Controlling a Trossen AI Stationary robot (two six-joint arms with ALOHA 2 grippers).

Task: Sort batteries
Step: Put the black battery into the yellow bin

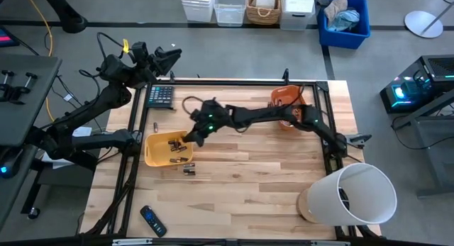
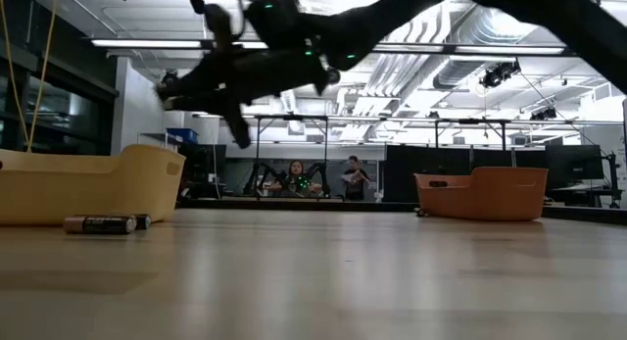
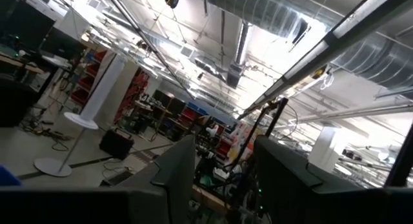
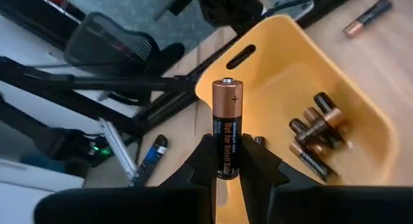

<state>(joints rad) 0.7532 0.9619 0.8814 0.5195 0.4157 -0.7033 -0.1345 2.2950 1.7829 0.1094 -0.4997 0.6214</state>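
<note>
Your wooden surface (image 1: 241, 175) sits in a wide workshop, with storage bins lined up on the floor beyond its far edge. The battery in hand (image 4: 227, 127) stands upright between the right pincer (image 4: 227, 161), which is clamped on its lower half, copper end up. That grip looks chosen so the cell can be lifted clear of the yellow tray (image 4: 361, 101) lying just below and beside it. In the high view, the right pincer (image 1: 193, 135) hangs over the tray's far right corner, so the pick was probably just made.

Several batteries in the tray (image 4: 315, 135) are still bunched together, which suggests this is the bin you are picking from. Loose batteries (image 1: 187, 168) lie on the wood just beside the tray, and one more (image 1: 155, 125) rests near the calculator (image 1: 160, 96); you likely have those left to sort. An orange tray (image 1: 286, 97) stands well apart toward the far side, presumably where the cell goes next.

Your left pincer (image 3: 222, 179) is raised off the surface at the far left corner, its fingers apart with nothing between them, pointing into the room. It seems parked there to keep clear of the working arm. The remote control (image 1: 152, 221) lies near the front edge, out of the way.
</note>
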